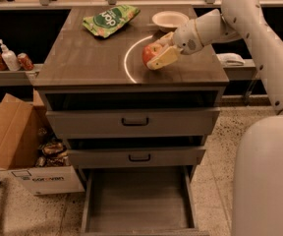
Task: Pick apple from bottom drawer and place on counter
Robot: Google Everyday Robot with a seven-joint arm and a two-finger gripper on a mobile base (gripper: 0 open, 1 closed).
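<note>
The red apple [150, 53] is held between the cream fingers of my gripper [157, 52], over the right middle of the counter [87, 58], just right of the white arc line [127, 60]. I cannot tell whether the apple touches the surface. The gripper is shut on the apple, and my white arm reaches in from the upper right. The bottom drawer [137, 200] stands pulled open below, its grey floor bare. The two handled drawers above it are slightly ajar.
A green chip bag [109, 18] lies at the counter's back left and a white bowl [169, 19] at the back, just behind the gripper. A cardboard box [18, 146] stands on the floor at left. Cans and a bottle [8, 58] sit on a left shelf.
</note>
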